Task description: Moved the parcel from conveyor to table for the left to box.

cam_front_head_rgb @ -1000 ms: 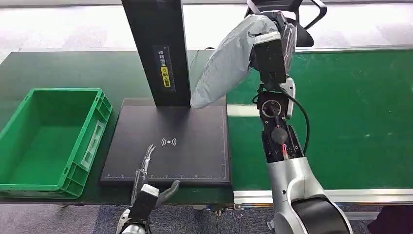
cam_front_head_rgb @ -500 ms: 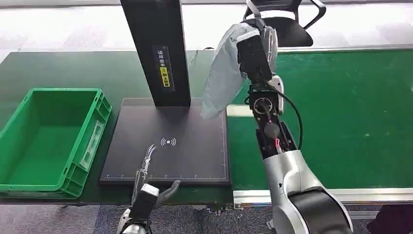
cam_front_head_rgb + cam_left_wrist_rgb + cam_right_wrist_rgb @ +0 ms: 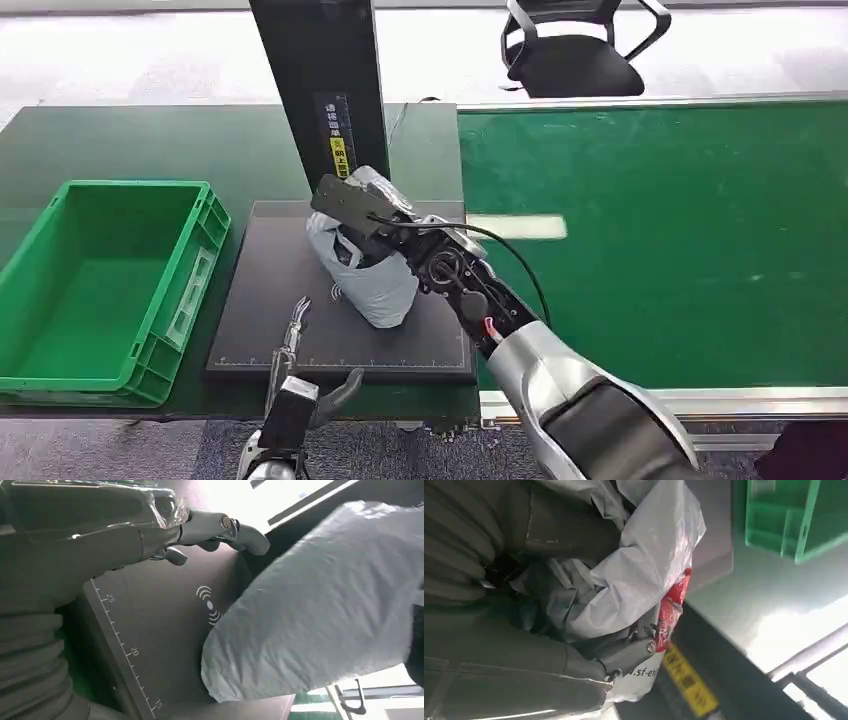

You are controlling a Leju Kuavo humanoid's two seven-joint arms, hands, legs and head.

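The parcel (image 3: 372, 283) is a grey plastic mailer bag with red print, crumpled, its lower end on the black scanner pad (image 3: 280, 330). My right hand (image 3: 352, 212) grips its upper part; in the right wrist view the fingers (image 3: 624, 655) wrap the bag (image 3: 644, 575). My left hand (image 3: 300, 360) hovers at the pad's near edge, fingers spread and empty. From the left wrist view the parcel (image 3: 320, 610) lies just beyond the left fingertips (image 3: 240, 530). The green crate (image 3: 100, 285) stands empty to the left of the pad.
A black post (image 3: 325, 100) with a yellow label rises from the pad's far edge, just behind the parcel. The green conveyor belt (image 3: 680, 230) runs on the right. An office chair (image 3: 580, 45) stands beyond the belt.
My right arm has swung left and down from high above the belt edge, bringing the parcel onto the scanner pad. The left hand has stayed put.
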